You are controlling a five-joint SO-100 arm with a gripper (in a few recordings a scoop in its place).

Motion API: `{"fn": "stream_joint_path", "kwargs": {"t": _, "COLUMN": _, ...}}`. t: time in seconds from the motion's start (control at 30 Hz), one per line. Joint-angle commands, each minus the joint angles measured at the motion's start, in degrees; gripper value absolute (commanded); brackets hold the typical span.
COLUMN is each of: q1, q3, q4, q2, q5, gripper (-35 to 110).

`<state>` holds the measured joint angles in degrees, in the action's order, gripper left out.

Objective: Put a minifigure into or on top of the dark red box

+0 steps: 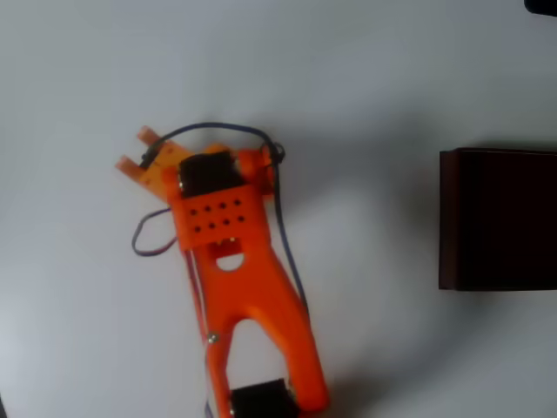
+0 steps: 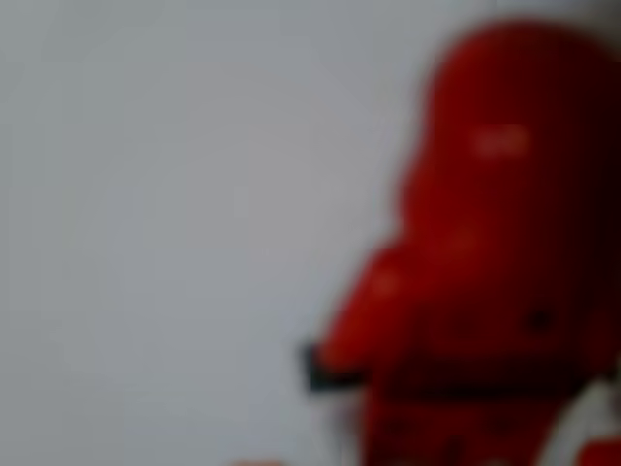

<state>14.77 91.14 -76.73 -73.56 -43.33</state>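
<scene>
We see the minifigure, bright red and blurred, close at the wrist view's right; the dark red box sits at the overhead view's right edge.

no readable text, labels, brands, numbers or signs in either view

1. The place looks like a bare test bench or hobby lab setup: a plain, matte white desk spreads to every edge.
2. An orange 3D-printed plastic robot arm with exposed thin wires stands on it.
</scene>
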Motion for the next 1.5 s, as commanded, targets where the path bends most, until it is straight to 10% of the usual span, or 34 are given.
{"fn": "stream_joint_path", "kwargs": {"t": 0.0, "q1": 0.2, "q3": 0.4, "q4": 0.3, "q2": -0.7, "q5": 0.4, "gripper": 15}}
{"fn": "stream_joint_path", "kwargs": {"t": 1.47, "q1": 1.7, "q3": 0.4, "q4": 0.7, "q2": 1.6, "q5": -1.1, "gripper": 0}}
